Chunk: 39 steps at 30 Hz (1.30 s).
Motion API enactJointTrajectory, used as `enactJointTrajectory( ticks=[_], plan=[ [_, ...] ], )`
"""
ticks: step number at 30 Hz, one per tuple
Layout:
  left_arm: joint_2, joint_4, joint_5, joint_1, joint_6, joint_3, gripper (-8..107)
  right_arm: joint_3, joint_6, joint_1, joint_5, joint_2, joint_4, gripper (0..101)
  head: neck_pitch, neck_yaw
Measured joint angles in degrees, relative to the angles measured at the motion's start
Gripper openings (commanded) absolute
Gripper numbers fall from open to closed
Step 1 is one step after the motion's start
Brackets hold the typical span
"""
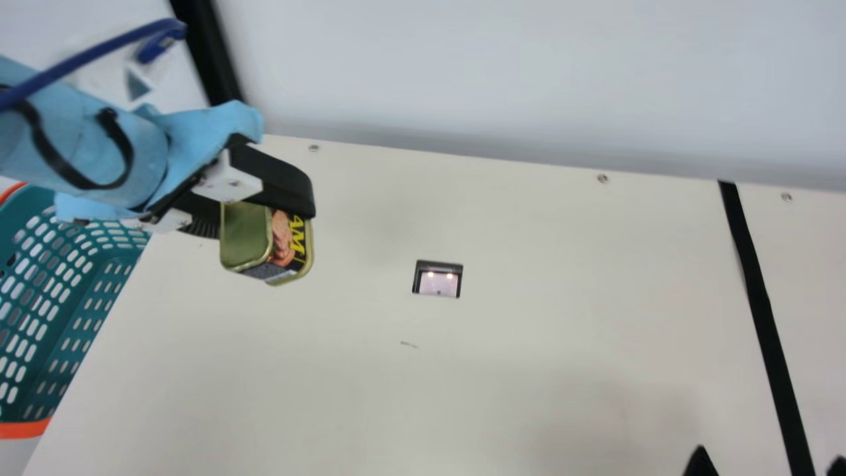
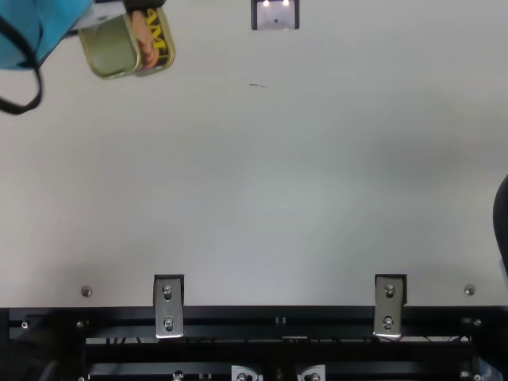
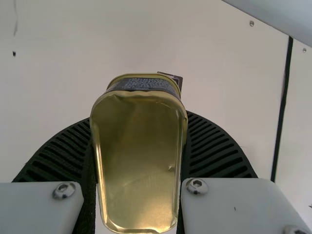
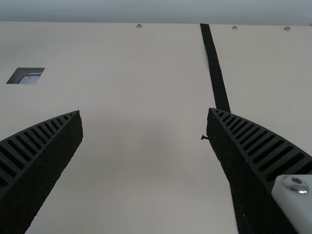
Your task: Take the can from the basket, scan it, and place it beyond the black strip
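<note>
Main view: can (image 1: 246,238) held up over the tabletop (image 1: 542,370), clamped between the two ribbed fingers of the left end effector (image 1: 261,215). Seen here, it sits between the teal basket (image 1: 25,430) with its orange rim and the small scanner (image 1: 437,283) set in the tabletop, and well short of the black strip (image 1: 763,297).

Lie of the can: bare gold end turned toward the view's left and partly to the camera, far end toward the right. Picture label on the side facing right and frontward, large yellow letters running down it, each on its side. Darker narrow side faces down.

Left wrist view: bare end faces the wrist camera nearly square on, an oblong with rounded corners. Its long axis runs lengthwise with the fingers, one pressed to each long side; the narrow printed side is out at the fingertip end.

Top view: same can at upper left, bare end leftward, label rightward.

Right end effector (image 1: 769,460): nothing in its grip, fingers spread wide; in the main view the tips come up at lower right, one to each side of the strip.
</note>
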Motion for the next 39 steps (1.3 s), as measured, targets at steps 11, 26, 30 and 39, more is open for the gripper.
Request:
enactJointTrajectory(
  ticks=[11, 26, 30, 39],
  plan=[
    [5.41, 8.09, -3.53, -8.68, 3.28, -6.04, 10, 0.0, 0.0, 0.0, 0.0, 0.0, 0.0, 101, -0.29, 0.0],
    [8.18, 11.08, -21.93, -17.22, 7.1, 3.69, 10, 0.0, 0.0, 0.0, 0.0, 0.0, 0.06, 101, -0.29, 0.0],
    [8.47, 13.24, -28.9, -18.49, 5.23, 8.24, 10, 0.0, 0.0, 0.0, 0.0, 0.0, 0.06, 101, -0.29, 0.0],
    [9.42, 17.7, -41.7, -20.74, 0.0, 15.39, 10, 0.0, 0.0, 0.0, 0.0, 0.0, 0.06, 101, -0.29, 0.0]
  ],
)
